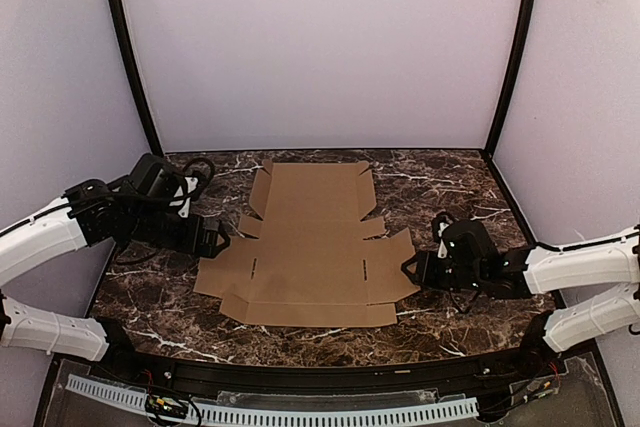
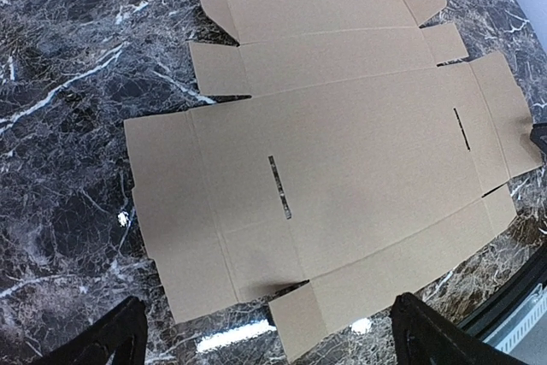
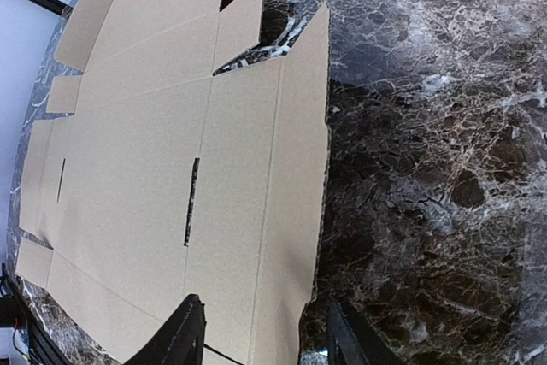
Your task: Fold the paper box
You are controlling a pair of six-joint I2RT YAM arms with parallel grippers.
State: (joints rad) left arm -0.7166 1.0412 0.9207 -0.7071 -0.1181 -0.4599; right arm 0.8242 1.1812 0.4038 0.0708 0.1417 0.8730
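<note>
- The paper box (image 1: 310,247), a plain brown die-cut sheet of corrugated cardboard with flaps and creases, lies unfolded and flat in the middle of the dark, white-veined marble counter (image 1: 450,187).
- Its narrower panel with angled end tabs points to the back of the counter; its wider panel with side flaps lies toward the arms.
- Two narrow slots (image 2: 279,187) are cut in the wide panel, one near each side flap.
- The black left gripper (image 1: 213,240) is at the left edge of the sheet, beside the left side flap.
- In the left wrist view the left gripper (image 2: 269,305) stands wide open, with one dark finger (image 2: 115,335) in each lower corner. The paper box (image 2: 342,151) spreads out beyond them, and nothing is held.
- The black right gripper (image 1: 408,269) is at the opposite edge, at the right side flap.
- In the right wrist view the right gripper (image 3: 265,331) is partly open and straddles the outer edge of that flap. One finger (image 3: 184,335) is over the cardboard and the other is over the bare marble.
- A clear gap shows between the fingers; whether either finger touches the paper box (image 3: 154,126) cannot be told.
- The edge of that flap throws a dark shadow on the counter beside it.
- Plain white walls (image 1: 320,47) close in the counter at the back and sides.
</note>
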